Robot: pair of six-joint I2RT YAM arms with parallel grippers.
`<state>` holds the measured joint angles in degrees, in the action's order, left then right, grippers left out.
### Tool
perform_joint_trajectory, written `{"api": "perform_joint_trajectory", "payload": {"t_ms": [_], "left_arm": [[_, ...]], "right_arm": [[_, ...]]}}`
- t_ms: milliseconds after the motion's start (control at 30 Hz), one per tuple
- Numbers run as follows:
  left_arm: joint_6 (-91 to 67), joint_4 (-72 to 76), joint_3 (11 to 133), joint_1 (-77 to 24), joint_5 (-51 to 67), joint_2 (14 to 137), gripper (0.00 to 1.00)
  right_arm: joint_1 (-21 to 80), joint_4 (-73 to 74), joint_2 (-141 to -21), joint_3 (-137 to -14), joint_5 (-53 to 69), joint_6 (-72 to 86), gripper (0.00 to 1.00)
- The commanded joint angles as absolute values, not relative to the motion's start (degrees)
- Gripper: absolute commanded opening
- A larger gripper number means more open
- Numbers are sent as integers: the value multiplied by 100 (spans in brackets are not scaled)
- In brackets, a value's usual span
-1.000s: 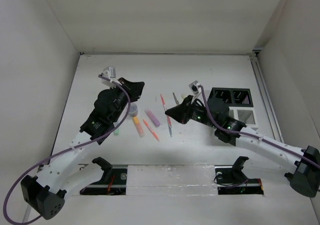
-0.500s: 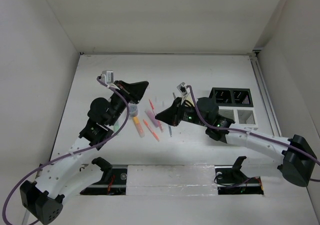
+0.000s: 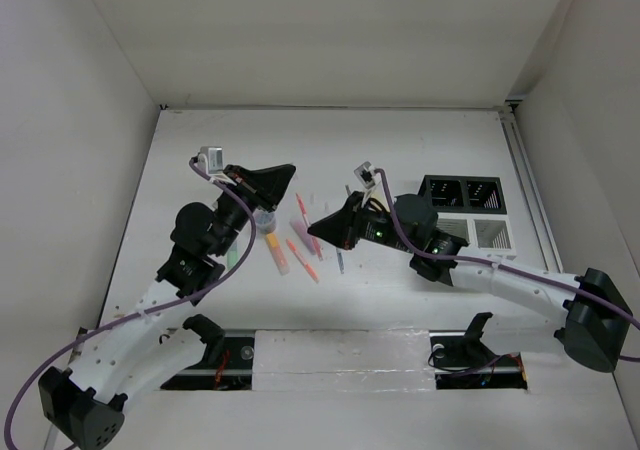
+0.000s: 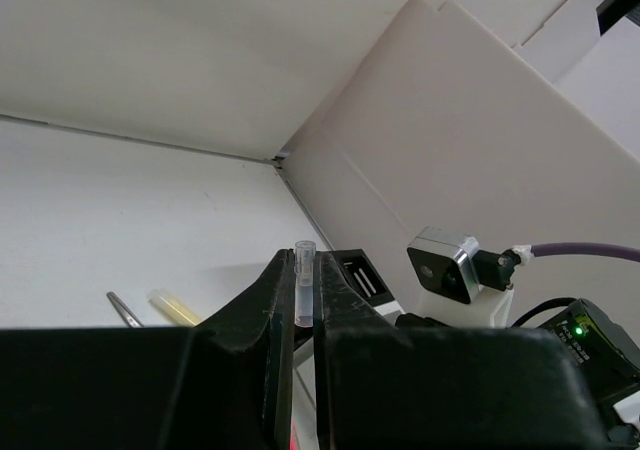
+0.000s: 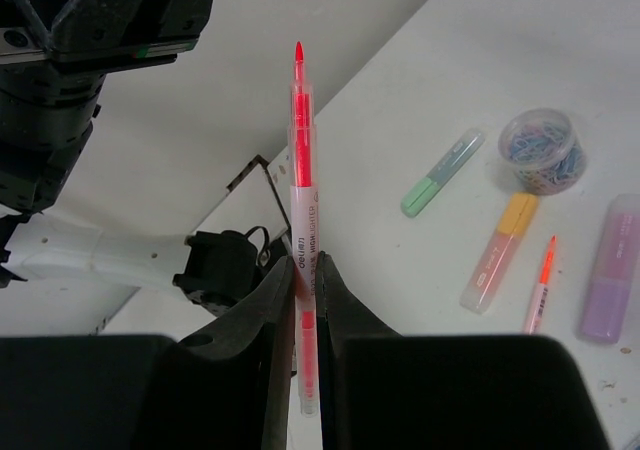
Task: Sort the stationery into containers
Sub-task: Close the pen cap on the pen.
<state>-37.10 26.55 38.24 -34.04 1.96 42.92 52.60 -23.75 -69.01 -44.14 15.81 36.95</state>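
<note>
Stationery, sorting lot. Status: early, by the look of it. Nothing shows standing in the desk organizer [image 3: 461,192], though you cannot see to the bottom of its compartments.

Item 1. Red pen [image 5: 302,170]: clamped upright in your right claw [image 5: 303,262], tip up, lifted off the table [image 3: 420,140]. In the top view it hangs over the loose pile, well apart from the organizer on its right. Judged in transit, not yet delivered.

Item 2. Thin clear barrel [image 4: 304,295]: pinched in your left claw [image 4: 303,268], jaws almost together on it. It is probably a pen's end, but too little shows to be sure. It is held high, off the table.

Items lying loose on the table, unsorted: green marker [image 5: 443,173]; orange marker [image 5: 502,252]; purple marker [image 5: 610,270]; loose red pen [image 5: 541,282]; round clear tub [image 5: 543,150] of paper clips; blue pen [image 3: 340,261], near the right claw. The green and orange markers lie near the tub.

Also listed from the left wrist view: a grey blade tip [image 4: 122,308], likely the scissors, and a yellow marker [image 4: 175,307] beside it, both on the table.

Remaining, as you may judge: both held pieces need dropping into a compartment, then every loose item above; most of the job lies ahead
</note>
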Motion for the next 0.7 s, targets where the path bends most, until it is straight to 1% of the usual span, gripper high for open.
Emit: {"api": "perform_joint_trajectory", "payload": {"t_ms": [0, 667], "left_arm": [[-3612, 2988, 3823, -3410, 247, 4148, 0], [-3771, 2936, 3902, -3410, 237, 4324, 0]], "right_arm": [[5317, -2821, -6899, -4658, 1468, 3656, 0], [5317, -2821, -6724, -4834, 1178, 3542, 0]]}}
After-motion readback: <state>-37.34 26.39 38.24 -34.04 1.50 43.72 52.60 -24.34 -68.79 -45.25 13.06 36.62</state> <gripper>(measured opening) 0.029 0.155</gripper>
